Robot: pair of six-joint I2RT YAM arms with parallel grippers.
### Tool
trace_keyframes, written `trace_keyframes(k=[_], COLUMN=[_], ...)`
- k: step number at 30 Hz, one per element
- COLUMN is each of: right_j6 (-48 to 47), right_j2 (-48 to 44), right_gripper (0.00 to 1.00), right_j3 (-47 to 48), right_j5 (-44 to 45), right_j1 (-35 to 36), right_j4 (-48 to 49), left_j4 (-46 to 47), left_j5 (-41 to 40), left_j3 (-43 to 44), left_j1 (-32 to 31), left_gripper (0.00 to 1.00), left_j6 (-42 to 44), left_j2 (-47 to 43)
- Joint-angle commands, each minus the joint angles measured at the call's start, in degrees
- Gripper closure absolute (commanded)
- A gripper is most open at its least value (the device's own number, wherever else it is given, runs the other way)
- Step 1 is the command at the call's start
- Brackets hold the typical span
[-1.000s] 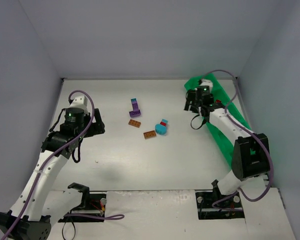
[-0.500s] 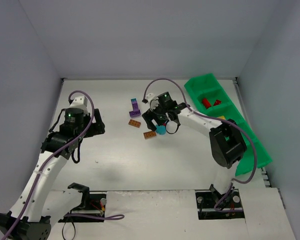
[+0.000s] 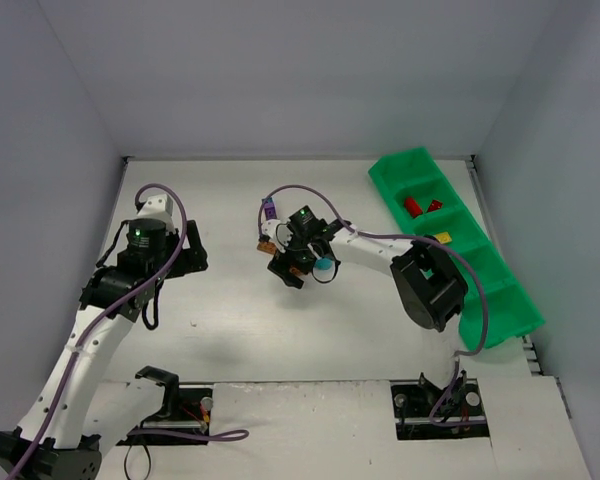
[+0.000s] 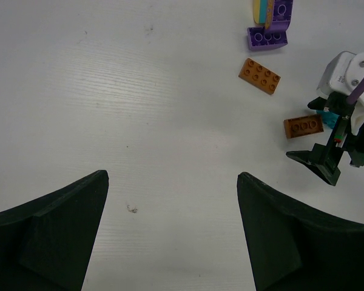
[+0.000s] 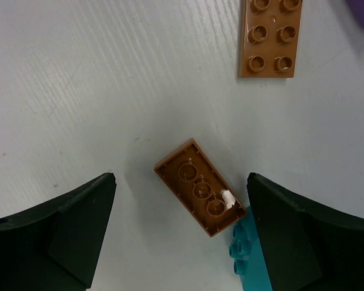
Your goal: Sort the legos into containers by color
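My right gripper (image 3: pixel 290 270) hovers open over the middle of the table. In the right wrist view (image 5: pixel 181 179) an upside-down brown brick (image 5: pixel 200 195) lies on the table between its spread fingers. A teal brick (image 5: pixel 249 254) touches that brick's lower corner. A studded brown brick (image 5: pixel 270 36) lies further off, beside a purple brick (image 3: pixel 268 212). My left gripper (image 3: pixel 192 252) is open and empty at the left (image 4: pixel 171 174). The green tray (image 3: pixel 480 275) stands at the right with red bricks (image 3: pixel 412 205) in its far compartment and a yellow one (image 3: pixel 445 238) in the compartment beside it.
The left wrist view shows the purple brick (image 4: pixel 268 37), the studded brown brick (image 4: pixel 259 76), the upside-down brown brick (image 4: pixel 303 125) and my right gripper (image 4: pixel 333 157) at its right edge. Grey walls close in the table on three sides.
My right arm has swung from the green tray leftward to the middle of the table and now sits over the upside-down brown brick. My left arm has not moved.
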Motion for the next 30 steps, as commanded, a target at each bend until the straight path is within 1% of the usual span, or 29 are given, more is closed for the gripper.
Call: trace_keyframes(k=[1,6,7,8,9,10,12,13,15,17,19,20,22,23,24,25,26,27,28,29,30], right_j6=[-2.65,-2.92,-2.83,-2.65,-2.56,-2.3,-1.68,-1.6,-0.72,1.55,4.45,8.38,12.1,15.77,17.11,18.26,19.75,22.98,24.67,28.51,30.12], right_j2=[1.44,3.37,3.64,3.81,3.82,3.82,3.29,3.03,2.76,1.89,-0.39,-1.27,-3.64,-4.18,-5.05,-5.32,-5.32,-4.89,-4.45,-3.75,-3.57], right_gripper=[0.14,0.17,0.25,0.3,0.37,0.55,0.73,0.87,1.0,1.0,1.0,1.0,1.0,1.0,1.0,1.0,1.0,1.0,1.0,1.0,1.0], right_j3=[2.7,2.79,2.79,2.35,2.18,2.0,1.21,1.03,1.29,2.43,3.4,4.01,4.98,5.68,7.08,7.88,8.84,11.12,12.18,13.06,14.03], right_j5=[1.24,4.49,4.67,4.67,4.59,4.41,4.32,4.32,4.06,2.4,0.55,0.54,2.12,3.95,8.23,10.28,12.39,16.5,18.54,19.78,22.75], right_j1=[-0.34,-0.34,-0.34,-0.34,-0.26,-0.26,-0.34,-0.52,-0.96,-2.53,-5.59,-6.83,-9.65,-12.27,-13.34,-14.48,-16.76,-17.82,-19.05,-21.06,-21.96], right_j4=[-0.1,0.08,0.25,0.34,0.43,0.43,0.69,1.04,1.22,1.74,5.16,6.83,11.66,12.9,15.0,15.89,16.51,17.12,17.13,17.65,18.0], left_j4=[1.34,1.6,1.51,1.51,1.6,1.51,1.43,1.43,1.51,1.51,1.6,1.6,1.6,1.43,1.43,1.25,1.34,1.16,1.07,1.07,1.07], left_j5=[-0.89,-0.98,-1.07,-0.98,-0.98,-1.07,-1.15,-1.15,-1.24,-1.24,-1.24,-1.24,-1.24,-1.33,-1.42,-1.77,-1.86,-2.12,-2.3,-2.38,-2.56], left_j3=[1.22,1.13,1.13,1.13,1.13,1.13,0.96,0.87,0.78,0.69,0.69,0.78,0.87,0.87,0.87,0.7,0.69,0.61,0.61,0.52,0.43], left_j1=[-0.25,-0.25,-0.25,-0.25,-0.34,-0.25,-0.25,-0.25,-0.25,-0.34,-0.25,-0.25,-0.25,-0.25,-0.25,-0.25,-0.25,-0.25,-0.25,-0.25,-0.25], left_gripper=[0.2,0.2,0.2,0.2,0.2,0.2,0.2,0.2,0.2,0.2,0.2,0.2,0.2,0.2,0.2,0.2,0.2,0.2,0.2,0.2,0.2], left_j6=[0.69,0.34,0.25,0.16,0.07,-0.01,-0.1,-0.19,-0.28,-0.37,-0.45,-0.54,-0.54,-0.54,-0.54,-0.54,-0.45,-0.54,-0.54,-0.54,-0.54], left_j2=[-0.31,-0.14,-0.14,-0.05,-0.14,-0.14,-0.23,-0.31,-0.31,-0.23,-0.23,-0.14,-0.31,-0.23,-0.31,-0.49,-0.58,-0.66,-0.66,-0.75,-0.75])
